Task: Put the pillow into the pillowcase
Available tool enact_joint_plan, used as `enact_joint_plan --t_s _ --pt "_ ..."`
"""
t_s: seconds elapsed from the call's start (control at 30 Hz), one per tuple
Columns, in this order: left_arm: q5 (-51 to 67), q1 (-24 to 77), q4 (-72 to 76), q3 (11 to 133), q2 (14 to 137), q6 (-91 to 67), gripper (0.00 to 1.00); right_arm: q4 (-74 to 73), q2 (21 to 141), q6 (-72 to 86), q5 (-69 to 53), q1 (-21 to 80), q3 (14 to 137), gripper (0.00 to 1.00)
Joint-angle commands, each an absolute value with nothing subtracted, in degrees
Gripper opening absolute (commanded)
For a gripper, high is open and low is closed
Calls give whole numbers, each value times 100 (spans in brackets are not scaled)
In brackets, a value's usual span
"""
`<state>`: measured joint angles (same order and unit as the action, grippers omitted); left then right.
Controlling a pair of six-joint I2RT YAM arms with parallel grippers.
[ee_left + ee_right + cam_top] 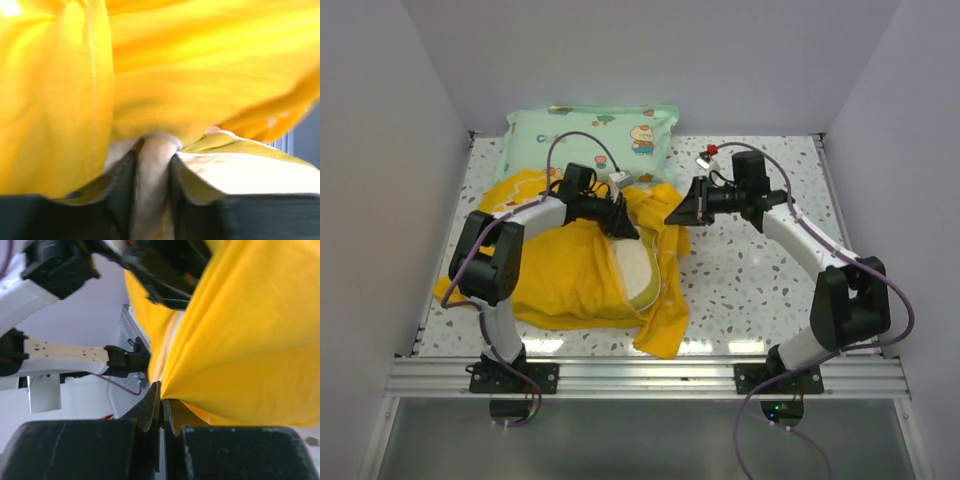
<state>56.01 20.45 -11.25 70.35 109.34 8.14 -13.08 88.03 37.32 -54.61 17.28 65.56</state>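
Pillow [632,268] partway inside the yellow pillowcase [570,275] on my table [750,290].
Top: the pillow shows at the case's mouth. Left wrist: my left tool [154,150] is partly open around cream pillow cloth. Right wrist: my right tool [161,396] is clenched on the pillowcase's edge.

White links [535,213], black joints [490,262], purple cables [575,137] — left claw [626,228] and right claw [673,217] black.

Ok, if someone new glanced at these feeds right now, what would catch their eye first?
The bright yellow pillowcase heaped left of centre on the speckled table, the cream pillow showing at its open mouth. At that mouth the left end effector is partly open around the pillow's edge, and the right end effector pinches the yellow fabric. A mint-green pillow lies at the table's back.
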Motion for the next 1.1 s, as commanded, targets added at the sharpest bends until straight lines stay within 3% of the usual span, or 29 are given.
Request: enact_joint_plan --t_s 0.0,0.17,0.2,0.23,0.33,0.5,0.77,1.07 --pt "5537 1433 477 6933 10187 -548 39 -2555 9034 2543 -5423 1346 6952 0" --pt "5249 1748 -3006 7962 9766 2404 60 -2935 9764 2092 -5203 1169 7531 0" --pt "5090 1793 -3302 7945 9678 3104 68 -2927 9834 2118 -5247 1169 7593 0" --pt "4837 1828 -3740 7884 9590 3372 69 -2857 9948 2144 -5291 1178 7672 0" --pt "4265 2161 -4645 7831 9247 4313 99 -2716 10011 2320 -5422 1178 7708 0" --pt "3255 3391 -4641 7050 8456 4773 100 -2724 10011 2417 -5467 1169 7717 0" --pt "1443 5200 -3007 6021 8156 4018 100 -2935 10046 2259 -5274 1186 7734 0" --pt "1213 5590 -2426 6310 8701 2850 100 -2979 10292 2338 -4853 1187 7998 0"
